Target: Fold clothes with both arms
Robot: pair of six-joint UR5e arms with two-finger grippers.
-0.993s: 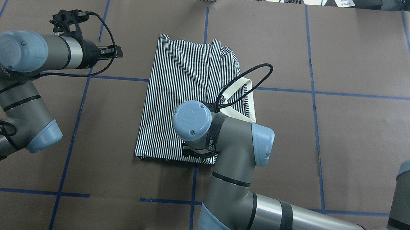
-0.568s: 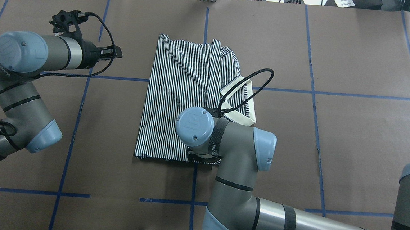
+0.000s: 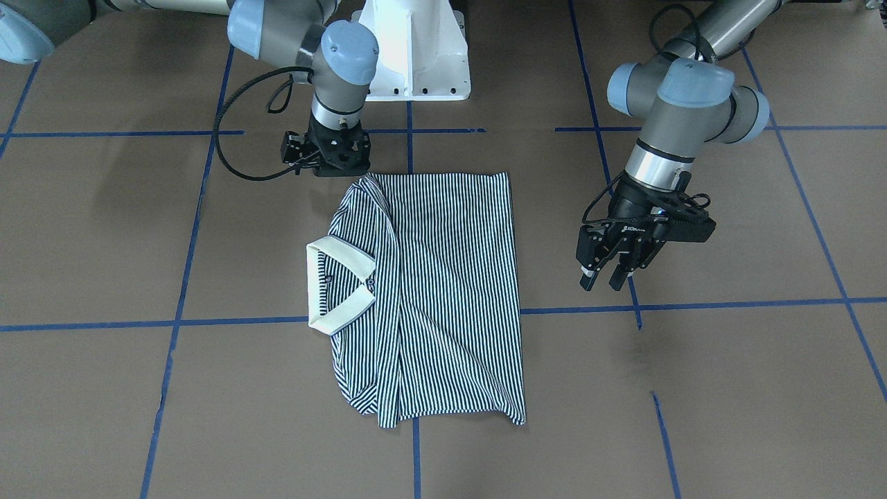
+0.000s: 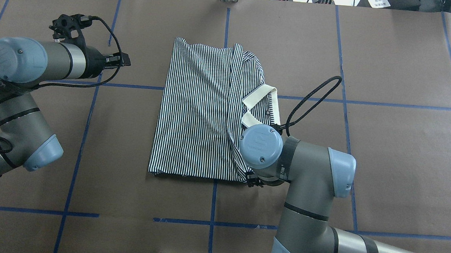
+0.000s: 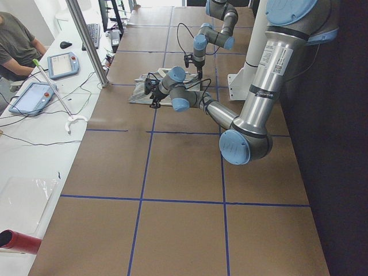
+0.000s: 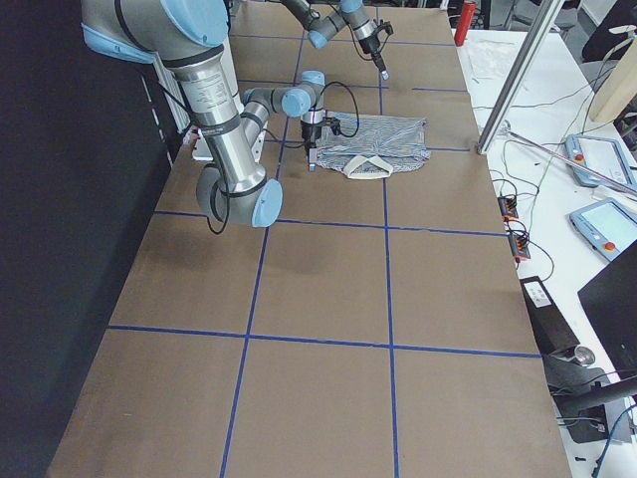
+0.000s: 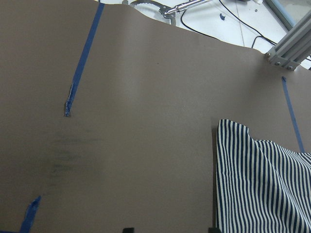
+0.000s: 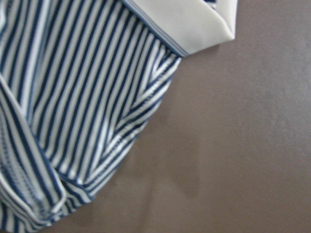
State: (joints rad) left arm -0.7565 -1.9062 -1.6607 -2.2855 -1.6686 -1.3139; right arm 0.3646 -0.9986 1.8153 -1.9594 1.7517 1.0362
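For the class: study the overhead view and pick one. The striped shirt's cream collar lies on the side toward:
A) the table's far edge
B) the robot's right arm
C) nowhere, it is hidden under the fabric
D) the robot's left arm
B: the collar lies in plain sight along the shirt edge on the view's right, next to the right arm.

A robotics lab, probably — tape-gridded table (image 4: 386, 153), teach pendants (image 5: 63, 64) and loose cables (image 5: 34, 141) alongside.
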